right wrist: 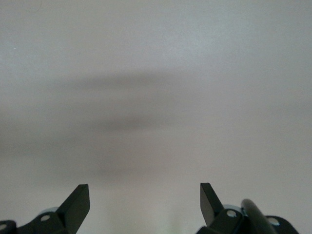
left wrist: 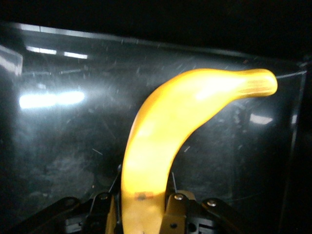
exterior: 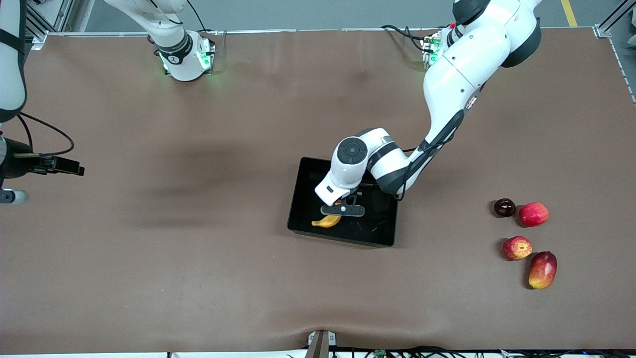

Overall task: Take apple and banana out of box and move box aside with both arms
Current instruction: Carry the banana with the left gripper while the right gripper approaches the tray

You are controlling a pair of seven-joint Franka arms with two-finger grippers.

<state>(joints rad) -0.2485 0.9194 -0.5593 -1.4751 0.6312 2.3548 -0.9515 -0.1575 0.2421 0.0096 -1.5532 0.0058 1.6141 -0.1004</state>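
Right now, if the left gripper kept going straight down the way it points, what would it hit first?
Probably the black tray's floor. The left gripper, shut on the banana, points into the tray; how far above the floor it is cannot be told.

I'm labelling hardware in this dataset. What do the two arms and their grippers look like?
Both are white jointed arms with black joint bands. The left arm has a round dark grey cap at its wrist and a black cable along its forearm. The right arm has green lights at its base. The left gripper and the right gripper are black, with two fingers.
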